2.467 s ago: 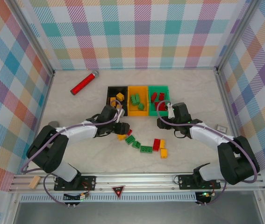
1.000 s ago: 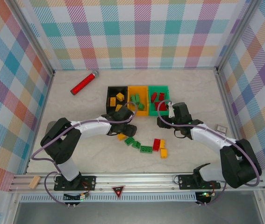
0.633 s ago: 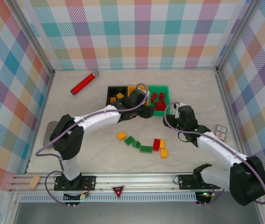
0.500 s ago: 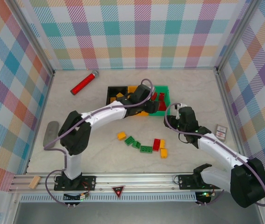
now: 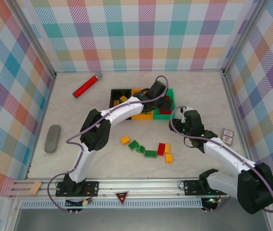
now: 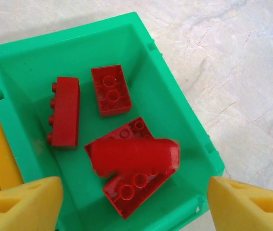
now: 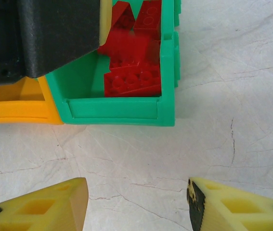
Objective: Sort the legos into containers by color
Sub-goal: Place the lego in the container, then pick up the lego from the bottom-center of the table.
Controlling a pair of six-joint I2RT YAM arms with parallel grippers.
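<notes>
Nearest to us on the bench [image 5: 117,166], seven loose legos [image 5: 150,154] lie in a ragged row: three yellow-orange, three green and one red. Just beyond them the right fingers [image 7: 40,204] are spread wide with nothing between them, above bare bench just short of the green bin [image 7: 117,115]. We see the three bins side by side: the black bin [image 5: 112,98] on the left, the orange-yellow bin [image 5: 141,115] in the middle, the green bin on the right. The left arm reaches across the orange-yellow bin, and the left fingers [image 6: 23,204] stand wide apart above the green bin, holding nothing. Under them the bin holds red bricks [image 6: 65,111]: one on its side, a smaller one flat, two larger ones by the near wall. Over those is a fifth, blurred; we cannot tell whether it rests there. The black bin holds yellow-orange bricks [image 5: 123,98]. Farther back on the left lies a red cylinder [image 5: 87,85], well apart from the bins.
</notes>
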